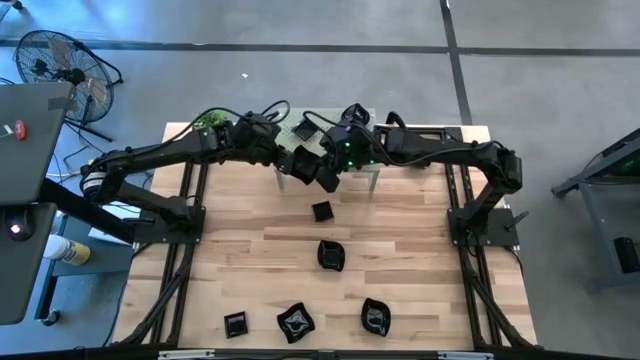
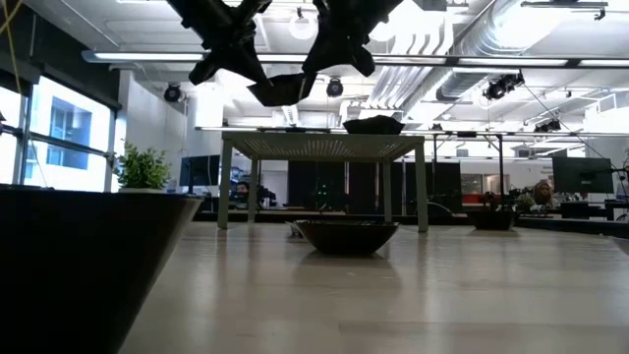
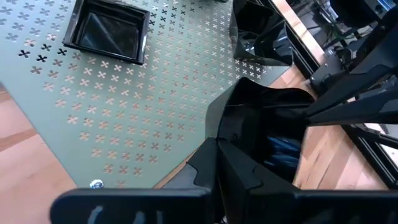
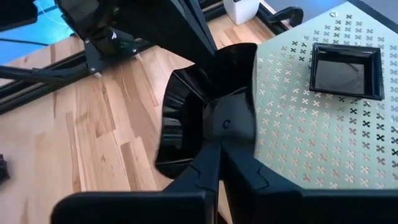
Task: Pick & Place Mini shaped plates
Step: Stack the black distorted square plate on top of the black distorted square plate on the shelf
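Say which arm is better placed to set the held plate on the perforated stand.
Right. Its claw grips the wavy plate at the stand's edge, beside a square plate. The left claw hovers close by.

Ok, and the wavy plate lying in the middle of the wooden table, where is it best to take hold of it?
Probably by its raised rim: one finger inside, one outside, coming straight down from above. The wavy plate lies open side up on the table, with nothing close around it. The right gripper, up by the shelf, holds another plate by its rim.
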